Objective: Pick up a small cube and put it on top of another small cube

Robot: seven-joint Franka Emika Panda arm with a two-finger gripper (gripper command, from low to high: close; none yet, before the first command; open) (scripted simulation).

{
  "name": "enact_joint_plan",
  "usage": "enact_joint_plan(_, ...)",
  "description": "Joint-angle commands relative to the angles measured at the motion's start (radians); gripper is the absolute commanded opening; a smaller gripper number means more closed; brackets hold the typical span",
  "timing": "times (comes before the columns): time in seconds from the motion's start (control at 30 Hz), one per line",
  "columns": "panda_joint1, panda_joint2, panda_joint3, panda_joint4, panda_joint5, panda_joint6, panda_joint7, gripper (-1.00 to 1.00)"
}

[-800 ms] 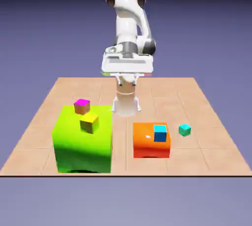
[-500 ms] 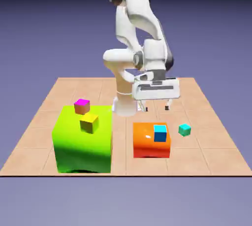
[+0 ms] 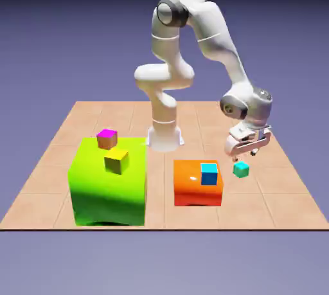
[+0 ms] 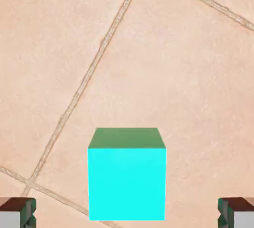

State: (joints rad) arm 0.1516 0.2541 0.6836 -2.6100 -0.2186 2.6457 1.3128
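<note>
Between spread fingertips [image 4: 18, 213], teal cube [image 4: 127, 183], hand view only

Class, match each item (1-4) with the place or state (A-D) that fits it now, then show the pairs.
1. Teal cube
2. Sky-blue cube
3. Yellow cube
4. Gripper

A. At the orange block
B. Open, fingertips apart
C. On the tiled table, beside no block's face
D. At the green block

Pairs: 1-C; 2-A; 3-D; 4-B
</note>
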Motion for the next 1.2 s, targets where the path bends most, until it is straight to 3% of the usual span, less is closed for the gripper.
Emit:
enact_joint_plan(0.0,0.030,0.025,-0.036,0.003,-0.027,0.021,0.019,0.00)
enact_joint_plan(0.2,0.186,0.156,-0.222,0.019,-0.165,0.131,0.117,0.00)
enact_joint_plan(0.23,0.186,0.156,-0.222,0.019,-0.165,0.131,0.117,-1.00)
enact_joint_plan(0.57,-0.061,-0.051,0.072,-0.006,0.054,-0.043,-0.038,-1.00)
enact_joint_plan(0.93,-0.418,-0.384,-0.130,0.208,0.452,-0.476,0.186,-1.00)
enact_joint_plan(1.13,-0.398,-0.246,-0.124,0.132,0.397,-0.273,0.229,-1.00)
enact_joint_plan(1.17,-0.398,-0.246,-0.124,0.132,0.397,-0.273,0.229,1.00)
